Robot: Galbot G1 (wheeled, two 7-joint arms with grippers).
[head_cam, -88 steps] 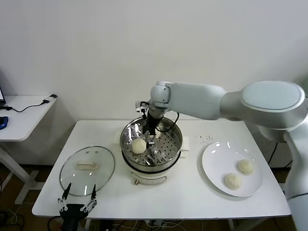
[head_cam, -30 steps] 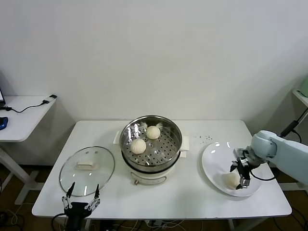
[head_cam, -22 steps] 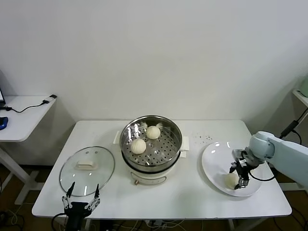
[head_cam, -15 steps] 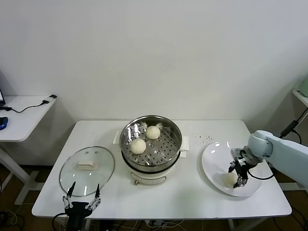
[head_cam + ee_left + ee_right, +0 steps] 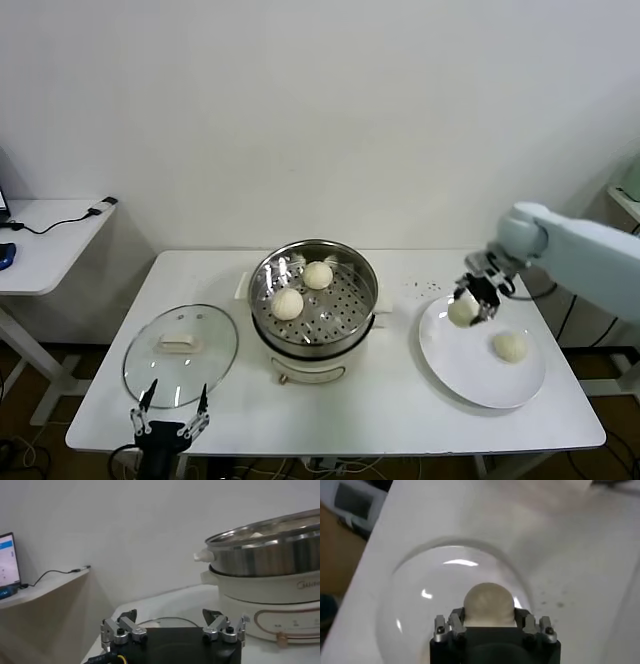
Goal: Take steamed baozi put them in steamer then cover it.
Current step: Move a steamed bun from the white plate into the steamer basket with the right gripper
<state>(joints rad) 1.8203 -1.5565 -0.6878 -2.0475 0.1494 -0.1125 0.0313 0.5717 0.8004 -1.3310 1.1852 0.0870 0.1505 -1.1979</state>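
Now that a cream-white dough bun [image 5: 462, 312] is lifted clear of the flat white plate [image 5: 470, 372], it is clamped in the right end effector [image 5: 470, 303]; the shiny steel steamer [image 5: 316, 300] lies well off leftward.

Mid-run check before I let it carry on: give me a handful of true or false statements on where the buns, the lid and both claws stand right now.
1. Two baozi lie in the steamer. True.
2. The right claw is empty. False: it grips a baozi above the plate.
3. The cover is on the steamer. False: it lies on the table, on the steamer's left.
4. One baozi lies on the plate. True.
5. The left claw is open at the table's near edge. True.
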